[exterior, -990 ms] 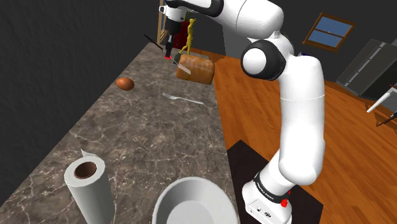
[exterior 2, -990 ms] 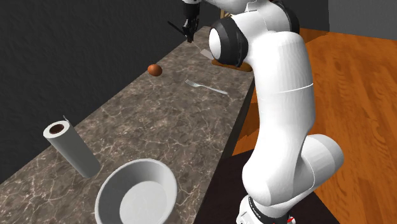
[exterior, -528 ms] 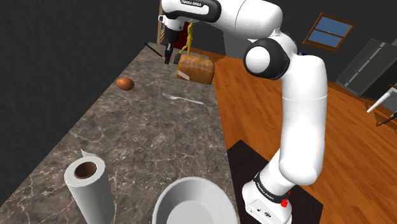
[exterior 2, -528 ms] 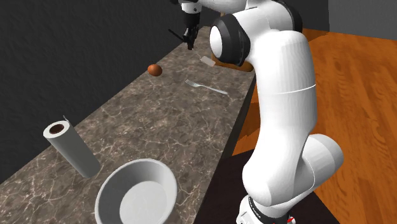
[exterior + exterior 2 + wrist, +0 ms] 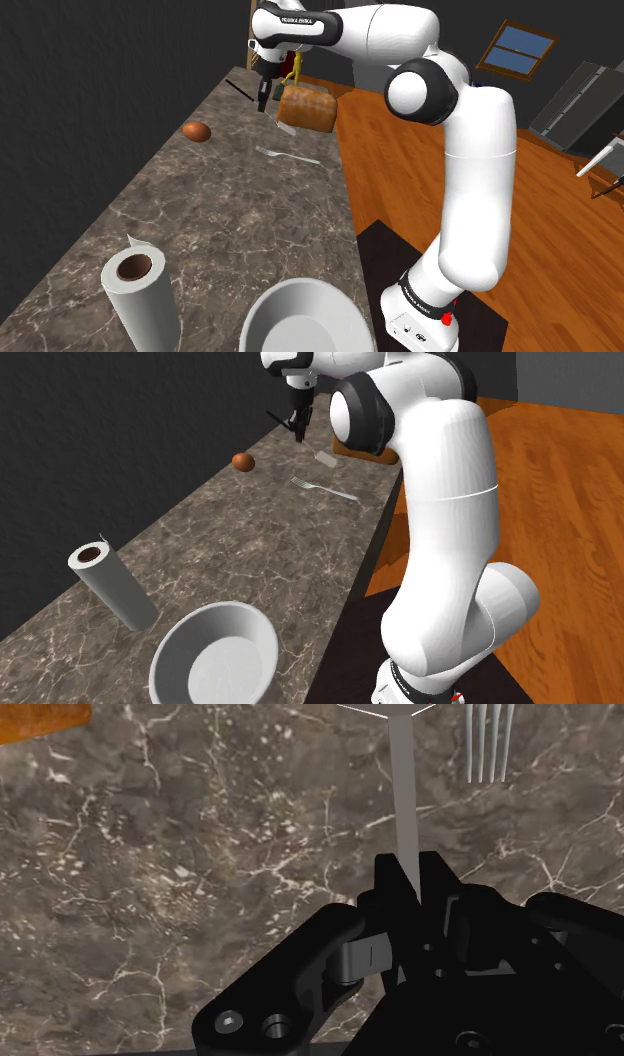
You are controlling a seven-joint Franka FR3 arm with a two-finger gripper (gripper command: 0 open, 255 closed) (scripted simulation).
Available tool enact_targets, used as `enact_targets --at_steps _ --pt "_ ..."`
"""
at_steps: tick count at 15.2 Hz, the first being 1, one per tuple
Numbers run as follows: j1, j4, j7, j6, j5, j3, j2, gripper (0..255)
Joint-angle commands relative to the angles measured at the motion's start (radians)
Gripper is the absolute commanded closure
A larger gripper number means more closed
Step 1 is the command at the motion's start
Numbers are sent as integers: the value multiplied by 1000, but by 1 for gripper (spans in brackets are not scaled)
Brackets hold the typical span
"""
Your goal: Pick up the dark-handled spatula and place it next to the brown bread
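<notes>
My black hand (image 5: 263, 93) grips the dark-handled, grey-bladed spatula (image 5: 403, 784) above the marbled brown worktop (image 5: 200, 220), beside the brown bread loaf (image 5: 308, 108); I'd lower gently, blade flat, before releasing

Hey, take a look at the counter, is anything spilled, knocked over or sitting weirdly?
Nothing is spilled or damaged. The one thing off the counter is the spatula, clasped in the claw and hanging at a slant near the bread. The fork lies flat and the paper towel roll stands upright.
</notes>
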Motion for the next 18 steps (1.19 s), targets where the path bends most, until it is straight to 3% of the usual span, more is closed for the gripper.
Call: enact_targets --at_steps 1,18 --pt "1 -22 -1 26 1 0 3 255" --pt "3 -175 -16 227 11 5 52 255"
